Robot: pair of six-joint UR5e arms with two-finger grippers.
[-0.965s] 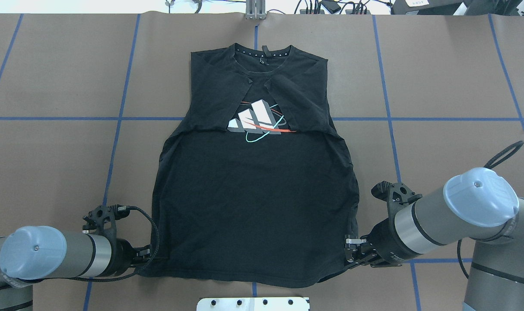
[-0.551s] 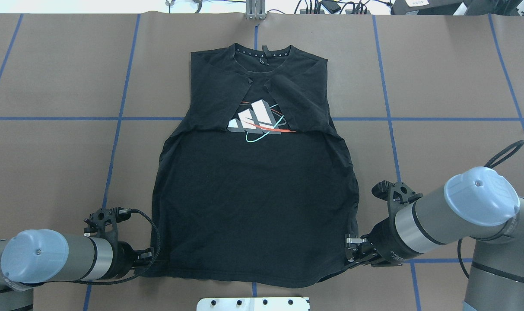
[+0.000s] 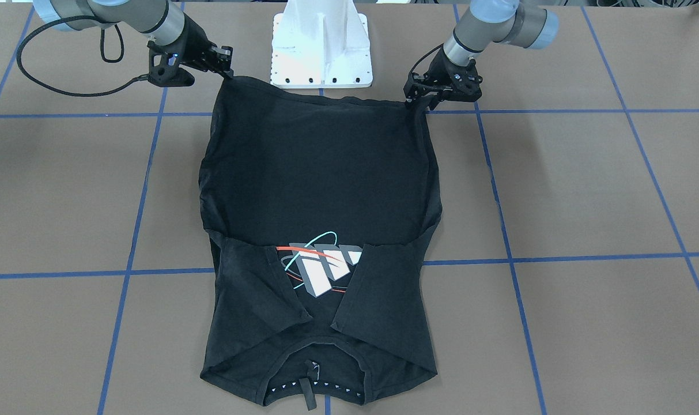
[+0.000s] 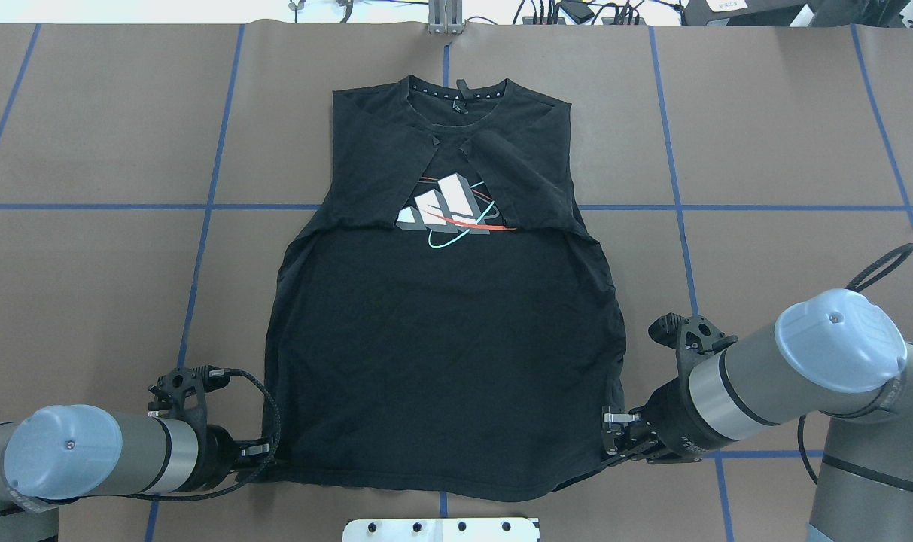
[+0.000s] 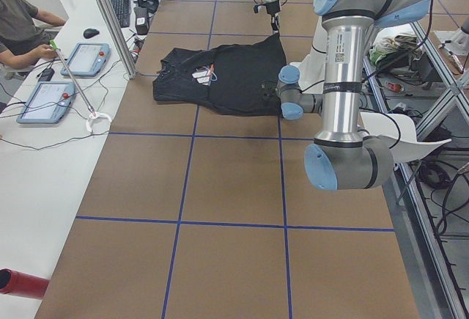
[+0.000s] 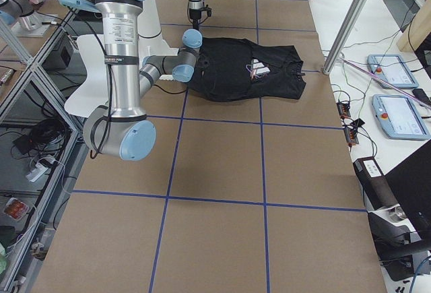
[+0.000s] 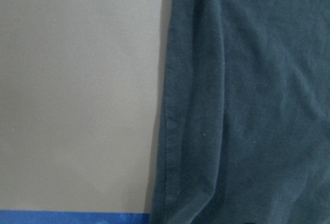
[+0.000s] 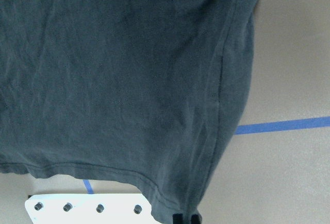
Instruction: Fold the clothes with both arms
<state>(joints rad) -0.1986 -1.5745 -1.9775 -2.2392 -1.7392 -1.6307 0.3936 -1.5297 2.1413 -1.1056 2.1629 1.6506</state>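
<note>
the brown paper-covered tabletop (image 4: 87, 286), gridded with blue tape, carries a black t-shirt (image 4: 441, 361) spread flat at its middle, collar at the far side from the robot and hem toward the white pedestal base (image 3: 320, 52). both short sleeves are folded inward over the chest and partly cover the print (image 4: 445, 207) of grey-white blocks ringed in red and teal.

the left arm (image 4: 87, 455) reaches in low from the overhead view's lower left, its forearm steep and its wrist aimed nearly straight down at the shirt's hem corner on that side. the right arm (image 4: 787, 369) comes in from the lower right, its forearm slanting down and inward to the opposite hem corner.

the left arm's fingers (image 3: 423, 99) are still well open, closing on their corner of the hem, and the right arm's fingers (image 3: 227, 66) are closed on the other. in the front-facing view the hem runs between the two grippers, just in front of the pedestal base. the right wrist view shows the hem seam running down into the finger tips.
</note>
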